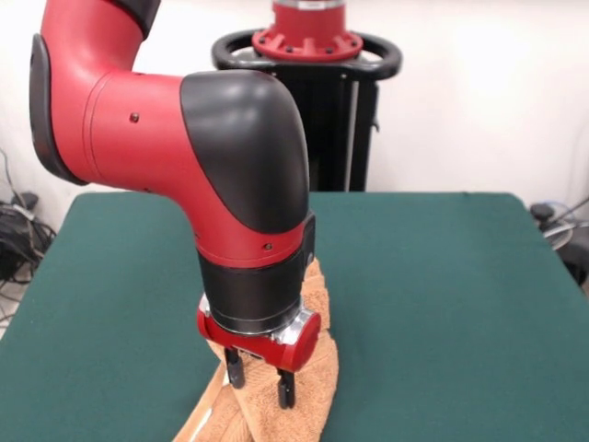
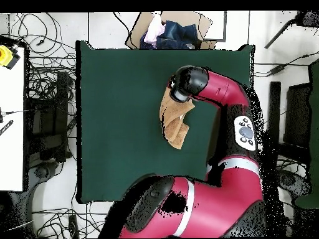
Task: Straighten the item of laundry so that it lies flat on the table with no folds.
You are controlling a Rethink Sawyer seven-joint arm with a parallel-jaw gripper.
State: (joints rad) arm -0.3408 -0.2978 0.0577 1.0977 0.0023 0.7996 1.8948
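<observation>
Here the pincer [image 1: 261,383], its fingers fully open and gripping nothing I can confirm, hangs directly over the bunched towel [image 1: 308,368], whose long axis runs toward the tabletop [image 1: 442,295] edge nearest the camera.

No text, label, brand, number or sign can be read in either view. In the overhead view the red arm [image 2: 232,93] carries a pale oval control panel [image 2: 245,132] with small dark buttons, but any marks on them are too small to make out. The orange-tan towel [image 1: 304,387] shows no legible label. The pile of cloth in the cardboard box [image 2: 168,32] beyond the table's edge shows no print that can be read.
</observation>
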